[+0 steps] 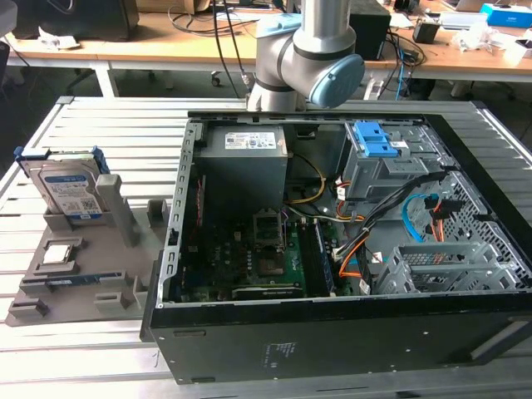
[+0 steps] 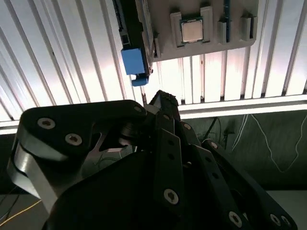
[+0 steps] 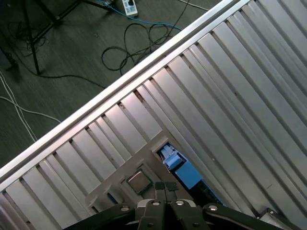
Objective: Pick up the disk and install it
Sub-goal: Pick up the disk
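- Disk (image 1: 66, 189): upright on edge in a slot at the far end of grey holder (image 1: 79, 283), white-and-blue label facing the exterior camera, blue rails along its edges. Outside the case, not installed.
- Blue rail (image 2: 133, 61) of the disk seen end-on in the second wrist view, also in the first wrist view (image 3: 181, 168).
- Small square chip (image 1: 56, 253): flat in a recess of the holder, near the disk, not touching it. Also visible in both wrist views.
- Gripper (image 3: 165, 187): fingers pressed together, nothing between them, well above the holder, apart from the disk.
- Arm (image 1: 307, 58): grey with a light-blue joint cap, behind the far wall of the case.
- Open computer case (image 1: 332, 341): black, on its side, just beside the holder at the exterior view's right.
- Inside the case: grey cage with blue latch (image 1: 374, 141), power supply box (image 1: 245, 162), green board (image 1: 249, 249), orange and blue cables.
- Surface: slatted aluminium table (image 1: 108, 125), pale and ribbed, strong glare on the slats in the second wrist view.
- Room: wooden desks (image 1: 166, 50) behind the table, cluttered with boxes and wires.
- Dark floor (image 3: 62, 52) beside the table edge, with loose cables and a power strip (image 3: 129, 7).
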Controlling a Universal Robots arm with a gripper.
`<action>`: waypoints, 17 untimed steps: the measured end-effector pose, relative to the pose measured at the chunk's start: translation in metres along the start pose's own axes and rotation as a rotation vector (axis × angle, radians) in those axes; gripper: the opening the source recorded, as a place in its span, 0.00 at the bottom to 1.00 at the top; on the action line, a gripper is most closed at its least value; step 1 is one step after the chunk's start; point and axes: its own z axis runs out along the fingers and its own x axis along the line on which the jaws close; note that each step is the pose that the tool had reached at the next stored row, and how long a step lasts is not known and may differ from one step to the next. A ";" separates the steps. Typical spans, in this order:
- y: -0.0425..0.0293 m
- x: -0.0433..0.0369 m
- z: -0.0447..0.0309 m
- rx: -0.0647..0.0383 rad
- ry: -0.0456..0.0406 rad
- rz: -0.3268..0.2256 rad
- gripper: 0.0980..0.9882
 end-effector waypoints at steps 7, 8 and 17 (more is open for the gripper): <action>0.0000 0.0000 0.0000 -0.002 0.0045 -0.097 0.01; 0.0000 0.0000 0.0000 -0.003 0.0052 -0.110 0.01; 0.0000 0.0000 0.0000 -0.004 0.0116 -0.219 0.01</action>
